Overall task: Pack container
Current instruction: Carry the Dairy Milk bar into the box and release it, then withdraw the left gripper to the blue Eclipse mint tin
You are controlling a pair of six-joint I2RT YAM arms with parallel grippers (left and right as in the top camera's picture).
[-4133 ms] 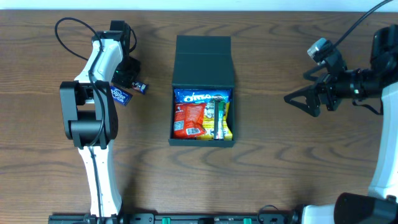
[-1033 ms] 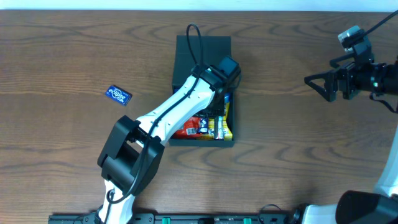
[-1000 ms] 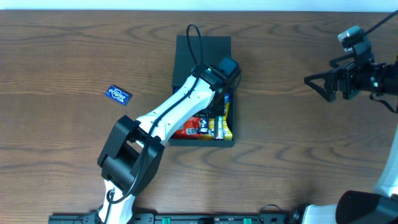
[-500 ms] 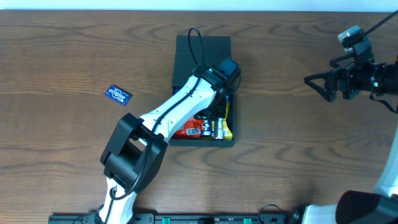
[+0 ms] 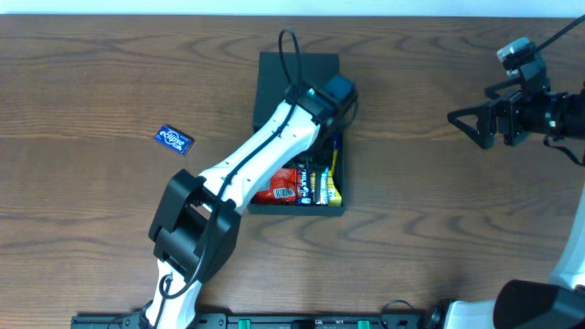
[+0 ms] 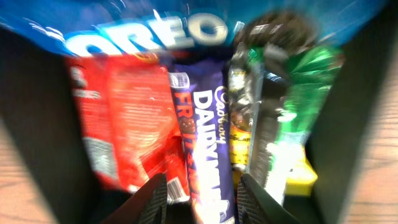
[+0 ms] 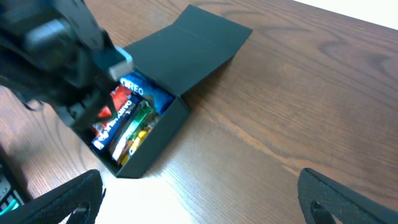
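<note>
The container, a dark box with its flap lid laid back, sits mid-table and holds snacks. My left gripper hangs above it, jaws apart, over a purple Dairy Milk bar with a gap beside the bar. Around the bar lie an Oreo pack, a red packet and a green packet. From overhead the left wrist hides those fingers. My right gripper hovers wide open and empty over bare table at the right, its fingers framing the container.
A small blue snack packet lies on the wooden table left of the container. The left arm stretches diagonally across the box's left half. A yellow packet shows at the box's front right corner.
My left gripper has moved across from the left of the table to the box. The purple bar lies in the box. The right arm has shifted slightly.
</note>
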